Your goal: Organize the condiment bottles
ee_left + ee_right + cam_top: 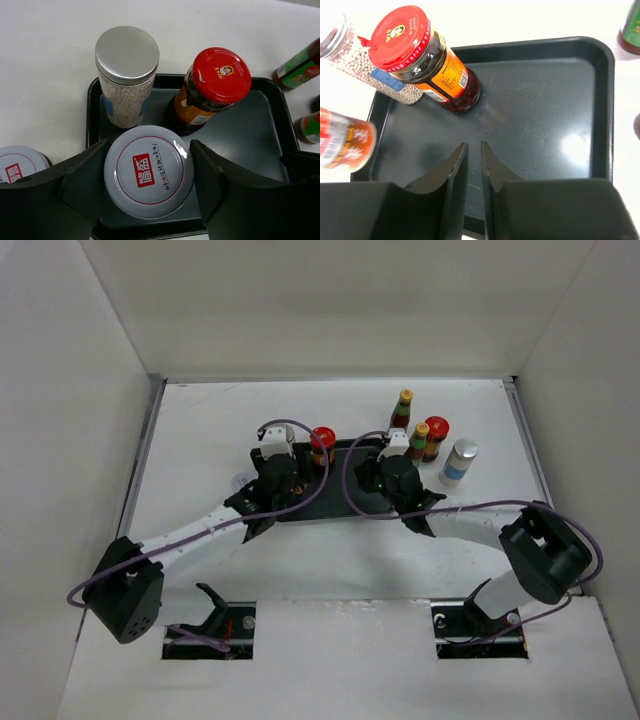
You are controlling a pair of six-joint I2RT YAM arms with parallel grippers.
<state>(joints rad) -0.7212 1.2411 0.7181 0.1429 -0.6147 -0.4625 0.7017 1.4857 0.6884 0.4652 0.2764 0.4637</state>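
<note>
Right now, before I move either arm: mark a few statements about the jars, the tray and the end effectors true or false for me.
1. The left end effector clasps the short white-lidded jar with the red logo, one finger on each side. True.
2. The right end effector holds the red-capped dark glass jar. False: its fingers are shut on nothing, and that jar stands apart from it in the flat black rectangular tray.
3. The silver-lidded clear jar of white pellets stands outside the tray. False: it stands in a corner of the tray.
4. The white bottle with the blue label stands on the white table, outside the tray. True.
</note>
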